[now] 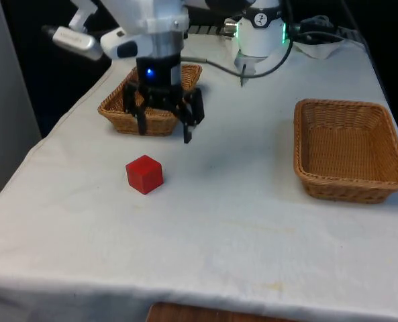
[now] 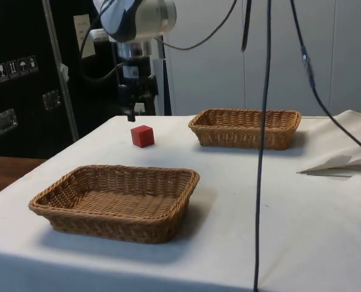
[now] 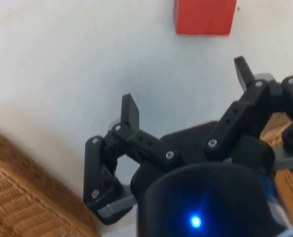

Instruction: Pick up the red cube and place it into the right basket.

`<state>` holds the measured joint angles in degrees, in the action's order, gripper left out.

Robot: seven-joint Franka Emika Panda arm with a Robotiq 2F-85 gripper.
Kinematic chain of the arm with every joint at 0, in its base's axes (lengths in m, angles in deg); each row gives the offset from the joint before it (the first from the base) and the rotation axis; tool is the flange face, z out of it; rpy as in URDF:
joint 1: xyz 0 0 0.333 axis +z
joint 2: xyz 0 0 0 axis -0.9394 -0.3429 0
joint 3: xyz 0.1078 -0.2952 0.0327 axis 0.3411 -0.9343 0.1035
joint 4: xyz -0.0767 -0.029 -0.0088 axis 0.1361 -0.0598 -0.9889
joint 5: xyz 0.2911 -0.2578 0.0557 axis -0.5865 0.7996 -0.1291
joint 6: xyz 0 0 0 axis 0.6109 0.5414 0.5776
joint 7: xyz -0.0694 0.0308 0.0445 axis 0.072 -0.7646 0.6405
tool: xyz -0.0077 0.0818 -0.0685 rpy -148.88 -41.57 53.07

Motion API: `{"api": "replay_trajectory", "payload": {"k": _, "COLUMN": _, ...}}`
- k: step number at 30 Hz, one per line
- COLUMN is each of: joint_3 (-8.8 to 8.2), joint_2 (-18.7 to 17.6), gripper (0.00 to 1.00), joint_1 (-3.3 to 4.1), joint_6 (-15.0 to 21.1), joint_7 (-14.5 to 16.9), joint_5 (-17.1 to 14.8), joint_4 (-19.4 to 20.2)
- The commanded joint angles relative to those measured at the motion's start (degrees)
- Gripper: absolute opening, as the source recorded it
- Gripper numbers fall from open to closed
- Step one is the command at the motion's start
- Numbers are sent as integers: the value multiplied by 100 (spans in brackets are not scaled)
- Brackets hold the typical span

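Observation:
A red cube [image 1: 144,174] rests on the white cloth, left of the table's middle in the front view; it also sits on the cloth in the side view [image 2: 142,135] and in the wrist view [image 3: 205,16]. My gripper [image 1: 165,129] hangs open above the cloth, a little behind the cube and just in front of the left basket [image 1: 117,111]. Nothing lies between its fingers [image 3: 130,111]. In the side view the gripper [image 2: 133,111] hovers higher than the cube. The right basket [image 1: 351,150] stands empty at the front view's right.
Both wicker baskets are shallow and rectangular; the near basket [image 2: 116,201] and the far basket [image 2: 246,127] appear in the side view. Black cables [image 2: 262,146] hang down in front of the side camera. A crumpled cloth [image 2: 344,159] lies by the table edge.

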<state>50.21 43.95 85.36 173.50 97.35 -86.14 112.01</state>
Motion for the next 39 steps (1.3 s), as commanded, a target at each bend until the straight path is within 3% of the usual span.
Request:
{"api": "replay_trajectory", "payload": {"k": 1, "joint_3": 40, "joint_2": -103, "gripper": 100, "joint_1": -69, "joint_6": -6, "joint_7": 34, "joint_5": -86, "joint_4": -97}}
{"api": "replay_trajectory", "payload": {"k": 6, "joint_3": -23, "joint_2": -453, "gripper": 100, "joint_1": -120, "joint_6": -17, "joint_7": 52, "joint_5": -292, "joint_4": -361}}
{"api": "replay_trajectory", "payload": {"k": 7, "joint_3": -63, "joint_2": -430, "gripper": 100, "joint_1": -63, "joint_6": 0, "joint_7": 34, "joint_5": -269, "joint_4": -321}}
{"api": "replay_trajectory", "payload": {"k": 8, "joint_3": -40, "joint_2": -493, "gripper": 100, "joint_1": -120, "joint_6": -17, "joint_7": 40, "joint_5": -315, "joint_4": -390}}
{"api": "replay_trajectory", "payload": {"k": 16, "joint_3": -160, "joint_2": -722, "gripper": 100, "joint_1": -126, "joint_6": 17, "joint_7": -74, "joint_5": -453, "joint_4": -481}}
{"api": "replay_trajectory", "payload": {"k": 17, "joint_3": -178, "joint_2": -693, "gripper": 100, "joint_1": -97, "joint_6": 0, "joint_7": -63, "joint_5": -424, "joint_4": -447}}
{"api": "replay_trajectory", "payload": {"k": 19, "joint_3": -166, "joint_2": -814, "gripper": 100, "joint_1": -149, "joint_6": 40, "joint_7": -120, "joint_5": -493, "joint_4": -510}}
{"api": "replay_trajectory", "payload": {"k": 23, "joint_3": -166, "joint_2": -957, "gripper": 100, "joint_1": -172, "joint_6": 63, "joint_7": -178, "joint_5": -596, "joint_4": -596}}
{"api": "replay_trajectory", "payload": {"k": 24, "joint_3": -166, "joint_2": -1003, "gripper": 100, "joint_1": -172, "joint_6": 57, "joint_7": -189, "joint_5": -630, "joint_4": -625}}
{"api": "replay_trajectory", "payload": {"k": 25, "joint_3": -206, "joint_2": -934, "gripper": 100, "joint_1": -126, "joint_6": 63, "joint_7": -149, "joint_5": -596, "joint_4": -550}}
{"api": "replay_trajectory", "payload": {"k": 26, "joint_3": -172, "joint_2": -1049, "gripper": 100, "joint_1": -178, "joint_6": 52, "joint_7": -201, "joint_5": -670, "joint_4": -665}}
{"api": "replay_trajectory", "payload": {"k": 31, "joint_3": -206, "joint_2": -1318, "gripper": 100, "joint_1": -201, "joint_6": 23, "joint_7": -281, "joint_5": -865, "joint_4": -900}}
{"api": "replay_trajectory", "payload": {"k": 32, "joint_3": -229, "joint_2": -1318, "gripper": 100, "joint_1": -166, "joint_6": 63, "joint_7": -264, "joint_5": -871, "joint_4": -877}}
{"api": "replay_trajectory", "payload": {"k": 33, "joint_3": -223, "joint_2": -1392, "gripper": 100, "joint_1": -218, "joint_6": 11, "joint_7": -304, "joint_5": -900, "joint_4": -985}}
{"api": "replay_trajectory", "payload": {"k": 39, "joint_3": -304, "joint_2": -1564, "gripper": 100, "joint_1": -275, "joint_6": -57, "joint_7": -332, "joint_5": -963, "joint_4": -1209}}
